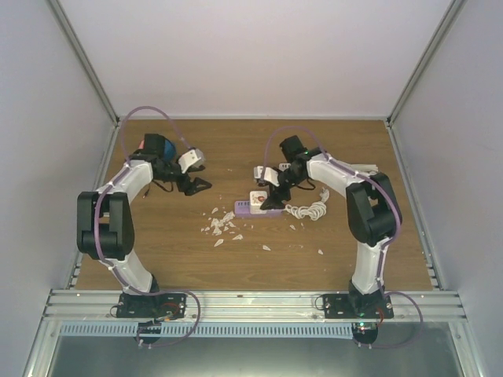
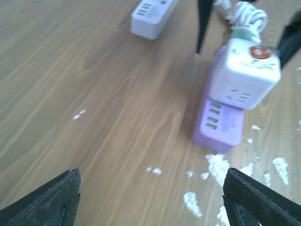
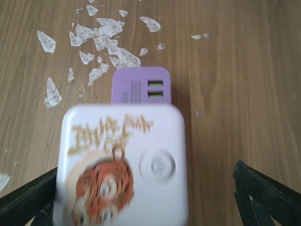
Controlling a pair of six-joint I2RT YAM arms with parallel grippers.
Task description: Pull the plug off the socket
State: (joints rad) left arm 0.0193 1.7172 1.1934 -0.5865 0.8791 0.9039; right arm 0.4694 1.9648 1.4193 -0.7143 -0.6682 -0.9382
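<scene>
A white cube plug adapter [image 3: 122,165] with a tiger picture sits plugged on top of a purple socket block [image 3: 141,84] on the wooden table. My right gripper [image 3: 146,202] is open, with one finger on each side of the white cube and a clear gap on the right side. In the top view the right gripper [image 1: 273,188] is just above the cube [image 1: 259,199] and the purple socket [image 1: 250,209]. My left gripper [image 1: 198,187] is open and empty, to the left of the socket. In the left wrist view the left gripper [image 2: 150,197] faces the cube [image 2: 244,70] and the purple socket [image 2: 221,125].
A second white power strip [image 2: 150,16] lies behind the socket. A coiled white cable [image 1: 310,210] lies right of it. Several white paper scraps [image 1: 220,228] are scattered in front of the socket. Grey walls enclose the table.
</scene>
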